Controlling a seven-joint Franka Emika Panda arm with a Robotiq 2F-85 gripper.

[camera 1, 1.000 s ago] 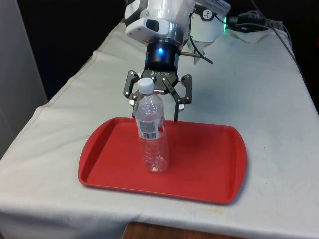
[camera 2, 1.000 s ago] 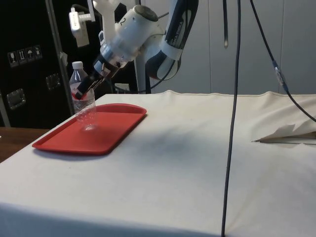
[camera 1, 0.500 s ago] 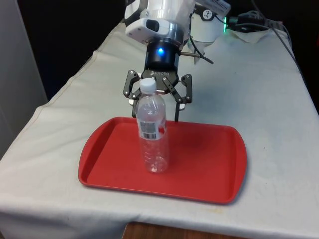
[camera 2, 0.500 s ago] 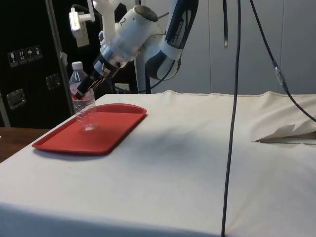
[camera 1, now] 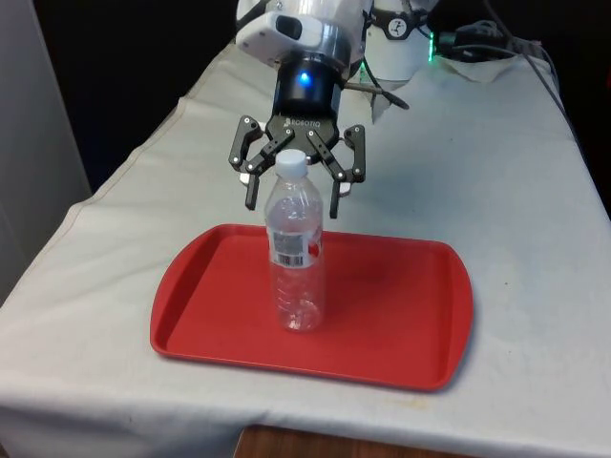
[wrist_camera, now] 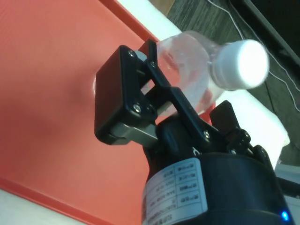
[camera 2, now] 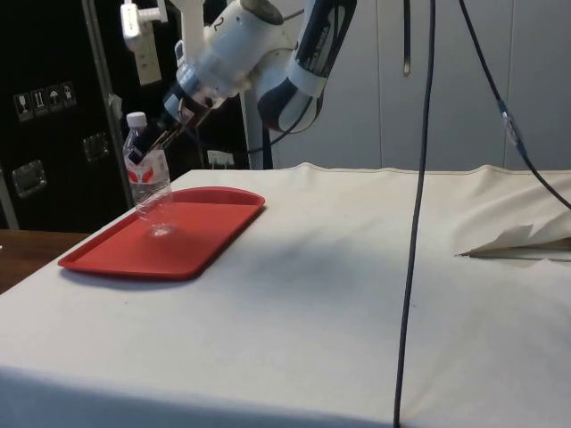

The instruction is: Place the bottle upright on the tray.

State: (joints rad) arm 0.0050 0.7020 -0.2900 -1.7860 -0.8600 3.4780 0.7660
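Bottle [camera 1: 295, 256] stood upright on the red tray [camera 1: 401, 315], near the front view's middle, on the white surface [camera 1: 516, 181]. Tool [camera 1: 292, 186] hung released around its capped neck, fingers spread and apart from it. Empty, clear plastic, it looked light, tippy and easily dented; mid-body would suit gripping.

White rounded arm [camera 2: 241, 45] with a dark band; black linkage gripper [camera 1: 294, 186] (small white lettering on its body).
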